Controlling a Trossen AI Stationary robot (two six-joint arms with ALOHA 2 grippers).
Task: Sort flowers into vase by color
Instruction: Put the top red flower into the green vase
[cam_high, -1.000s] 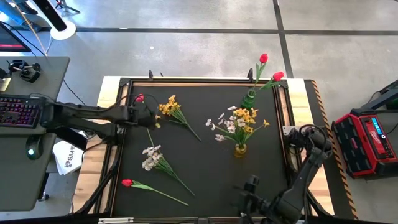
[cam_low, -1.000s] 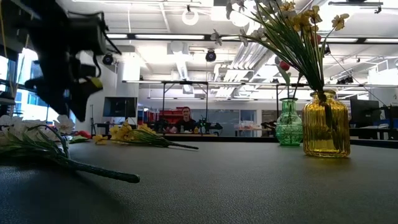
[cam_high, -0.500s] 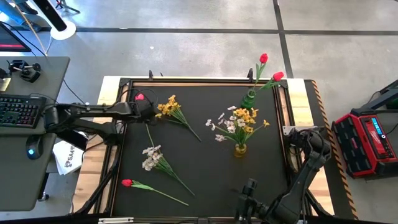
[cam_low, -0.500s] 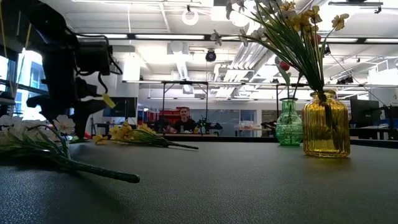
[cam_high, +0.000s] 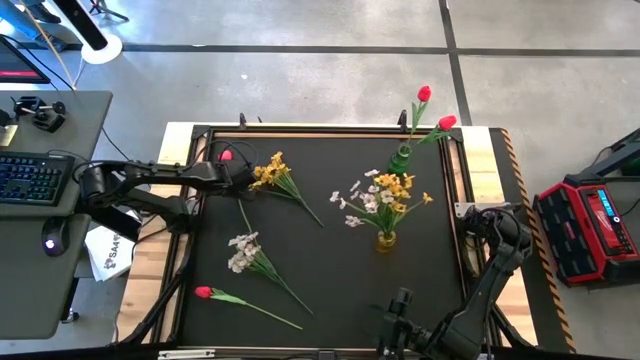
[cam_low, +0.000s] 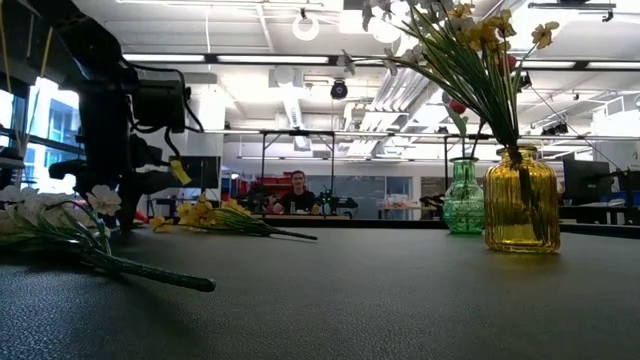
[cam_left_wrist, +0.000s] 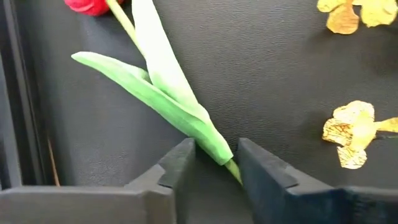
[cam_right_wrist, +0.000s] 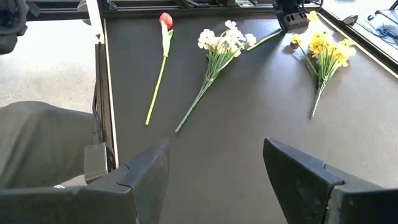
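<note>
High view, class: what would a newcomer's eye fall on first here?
Probably the yellow vase right of the mat's middle, full of yellow and white flowers, with the green vase holding two red tulips behind it. Next, the left gripper at the far left corner, its fingers on either side of a red tulip's stem. Three more flowers lie loose on the mat.

Left gripper (cam_high: 238, 180) has slid from about 9 o'clock on the mat toward 10 o'clock, now right at the yellow flowers (cam_high: 272, 172) and low over the red tulip (cam_left_wrist: 91, 5) stem (cam_left_wrist: 231, 165). Its fingers (cam_left_wrist: 177, 163) have narrowed from wide open and now flank the stem just below the leaves (cam_left_wrist: 163, 93), touching or nearly. In the low view the arm (cam_low: 112, 120) has shifted mainly down. Right gripper (cam_high: 400, 325) edged slightly toward 9 o'clock.
</note>
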